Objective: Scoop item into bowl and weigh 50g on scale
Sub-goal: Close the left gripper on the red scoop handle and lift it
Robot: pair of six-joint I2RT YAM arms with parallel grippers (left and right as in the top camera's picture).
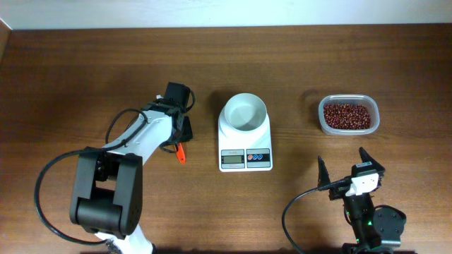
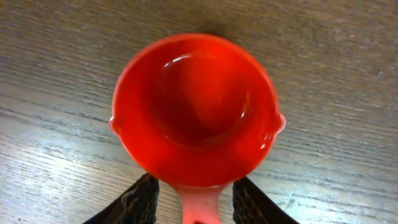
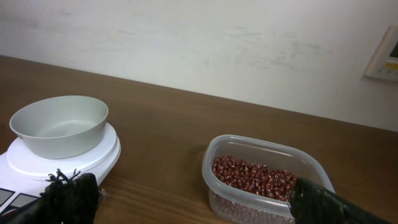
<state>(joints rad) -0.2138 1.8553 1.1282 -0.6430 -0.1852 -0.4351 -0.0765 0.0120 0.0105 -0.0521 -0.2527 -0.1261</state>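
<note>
A red scoop (image 2: 198,109) lies on the wooden table with an empty cup. Its handle runs between the fingers of my left gripper (image 2: 194,182), which stands open with a gap on each side of the handle. From overhead only the scoop's handle end (image 1: 180,152) shows below the left gripper (image 1: 183,130). The empty white bowl (image 1: 245,113) sits on the white scale (image 1: 245,156). The red-brown beans (image 1: 347,115) fill a clear tub. My right gripper (image 1: 342,169) hovers open in front of that tub, with nothing between its fingers (image 3: 68,198).
The clear plastic tub (image 3: 214,157) stands right of the scale (image 3: 37,171) and bowl (image 3: 59,124). A pale wall runs behind the table. A cable loops near each arm base, at the front left (image 1: 44,185) and front right (image 1: 291,212).
</note>
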